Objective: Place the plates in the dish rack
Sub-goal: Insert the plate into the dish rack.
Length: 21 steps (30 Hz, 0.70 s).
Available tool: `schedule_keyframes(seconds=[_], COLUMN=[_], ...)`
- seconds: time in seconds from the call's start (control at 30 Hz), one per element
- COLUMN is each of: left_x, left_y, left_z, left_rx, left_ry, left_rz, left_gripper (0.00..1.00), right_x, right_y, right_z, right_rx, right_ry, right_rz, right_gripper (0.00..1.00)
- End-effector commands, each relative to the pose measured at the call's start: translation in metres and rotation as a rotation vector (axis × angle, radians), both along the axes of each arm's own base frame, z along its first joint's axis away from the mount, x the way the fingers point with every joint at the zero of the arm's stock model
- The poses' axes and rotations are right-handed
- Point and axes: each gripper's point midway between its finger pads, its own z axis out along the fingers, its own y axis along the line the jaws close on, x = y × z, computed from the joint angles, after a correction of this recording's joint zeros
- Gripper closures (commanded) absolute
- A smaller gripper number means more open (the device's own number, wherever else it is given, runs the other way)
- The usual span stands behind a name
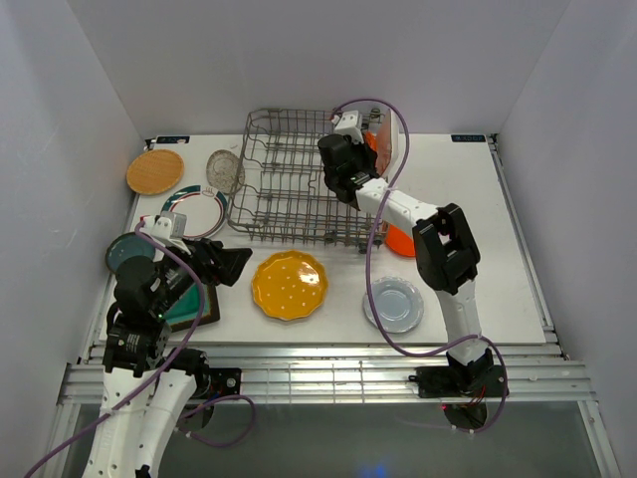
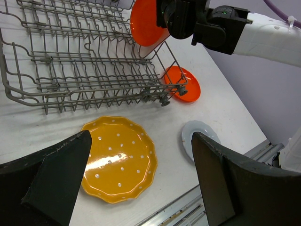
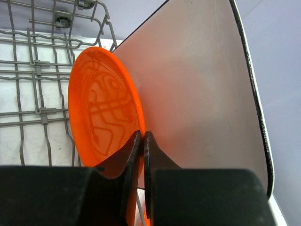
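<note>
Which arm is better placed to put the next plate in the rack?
Right. Its pincer is shut on an upright orange plate at the rack's edge; the left pincer hangs open and empty near the yellow plate.

Upright orange-red plate [image 3: 101, 113], rim between tight jaws, at dish rack [image 3: 41, 114] edge

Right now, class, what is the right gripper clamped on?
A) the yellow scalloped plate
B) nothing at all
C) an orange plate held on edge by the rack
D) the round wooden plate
C: the right gripper is pinched shut on the rim of the orange plate, which stands on edge at the end of the dish rack, while the yellow plate lies flat on the table.
</note>
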Motion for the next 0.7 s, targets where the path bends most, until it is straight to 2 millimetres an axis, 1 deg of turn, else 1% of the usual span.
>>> schedule_keyframes(seconds=[0.0,0.07,0.2,0.4,0.5,0.67], left_x=[-0.001,-0.001,-0.001,-0.001,-0.001,-0.002], left_y=[-0.003,-0.003,-0.003,-0.003,-0.002,-0.002], left_z=[0.003,0.003,0.003,0.003,0.003,0.003], left_rx=[0.003,0.003,0.003,0.003,0.003,0.003], left_ry=[-0.021,-0.021,-0.021,-0.021,-0.023,-0.024], left_rz=[-0.02,-0.02,-0.018,-0.02,-0.018,-0.018], left_gripper=[0.02,0.02,0.02,0.02,0.02,0.02], right_x=[0.0,0.0,-0.001,-0.003,-0.005,-0.004], right_y=[0.003,0.003,0.008,0.015,0.019,0.025], right_z=[0.05,0.055,0.059,0.059,0.056,0.039], right_rx=[0.057,0.05,0.052,0.053,0.055,0.043], right_ry=[-0.124,-0.134,-0.139,-0.141,-0.137,-0.111], right_rz=[-0.031,-0.034,-0.022,-0.01,-0.002,0.003], right_gripper=[0.92,0.92,0.92,0.92,0.92,0.92])
